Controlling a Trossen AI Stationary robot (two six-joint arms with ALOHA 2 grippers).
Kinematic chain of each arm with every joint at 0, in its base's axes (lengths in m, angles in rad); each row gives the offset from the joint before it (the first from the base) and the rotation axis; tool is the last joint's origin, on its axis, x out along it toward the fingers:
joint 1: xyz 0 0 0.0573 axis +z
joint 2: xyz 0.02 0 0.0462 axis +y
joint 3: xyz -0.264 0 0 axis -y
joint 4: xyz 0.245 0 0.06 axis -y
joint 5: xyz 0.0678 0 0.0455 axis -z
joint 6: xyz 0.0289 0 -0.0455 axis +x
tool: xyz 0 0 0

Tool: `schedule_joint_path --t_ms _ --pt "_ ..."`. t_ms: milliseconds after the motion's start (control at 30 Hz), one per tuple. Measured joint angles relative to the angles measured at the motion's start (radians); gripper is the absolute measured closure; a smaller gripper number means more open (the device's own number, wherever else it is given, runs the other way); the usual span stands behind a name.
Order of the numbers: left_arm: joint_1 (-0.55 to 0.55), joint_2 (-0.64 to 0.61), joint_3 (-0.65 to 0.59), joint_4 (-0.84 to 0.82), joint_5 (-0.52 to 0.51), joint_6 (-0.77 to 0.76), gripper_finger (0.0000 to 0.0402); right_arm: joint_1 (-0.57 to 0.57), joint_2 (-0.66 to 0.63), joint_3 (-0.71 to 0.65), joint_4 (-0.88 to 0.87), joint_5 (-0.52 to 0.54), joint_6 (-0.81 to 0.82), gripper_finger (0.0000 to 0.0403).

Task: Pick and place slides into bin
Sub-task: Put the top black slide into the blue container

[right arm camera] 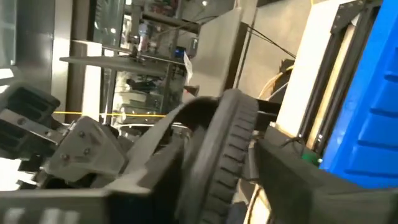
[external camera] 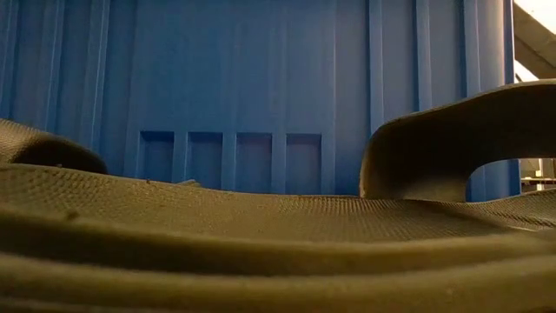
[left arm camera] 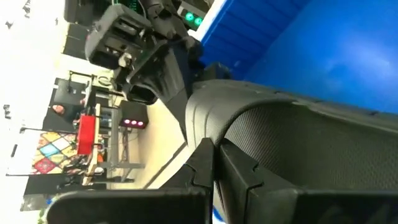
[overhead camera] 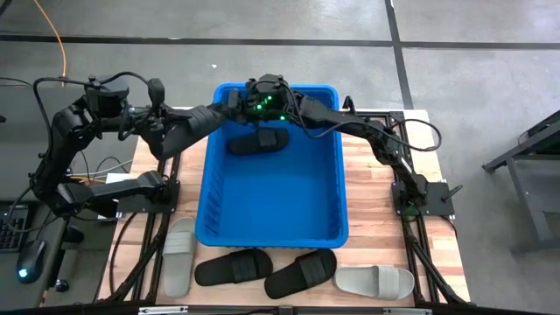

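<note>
Both grippers meet over the blue bin's (overhead camera: 208, 188) left rim, handing over a black slide (left arm camera: 298, 134): left gripper (overhead camera: 229, 103) jaws clamp it, right gripper (overhead camera: 262, 98) jaws half-open around its sole. Another black slide (overhead camera: 258, 142) lies inside; four wait on the bench (overhead camera: 437, 254).

No legible text — none anywhere.

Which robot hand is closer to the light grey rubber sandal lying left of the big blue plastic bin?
Left. The left gripper is just outside the bin's left rim, the right gripper farther right. Both are far from that grey sandal.
</note>
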Motion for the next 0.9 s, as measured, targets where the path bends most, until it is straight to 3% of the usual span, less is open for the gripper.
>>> schedule_joint_path --t_ms 133,167,433,700,767,900 --pt "0.0 0.006 0.0 0.001 -0.002 -0.006 0.0401 -0.001 0.013 0.001 0.012 -0.005 -0.007 0.0363" --pt "0.0 0.006 0.0 -0.003 -0.002 -0.012 0.0402 0.0 0.014 0.0 0.016 -0.007 -0.017 0.0379" --pt "0.0 0.005 0.0 0.011 -0.041 -0.203 0.0392 0.018 -0.004 0.007 -0.018 0.045 -0.072 0.0396" --pt "0.004 0.001 0.0 -0.038 -0.247 -0.416 0.031 0.051 -0.091 0.01 -0.266 0.142 -0.171 0.0398" --pt "0.009 -0.004 0.0 -0.078 -0.197 -0.48 0.029 0.062 -0.111 0.01 -0.325 0.196 -0.186 0.0398" --pt "0.024 -0.006 0.029 -0.22 0.01 -0.564 0.0264 0.076 -0.171 0.009 -0.44 0.292 -0.194 0.0398"
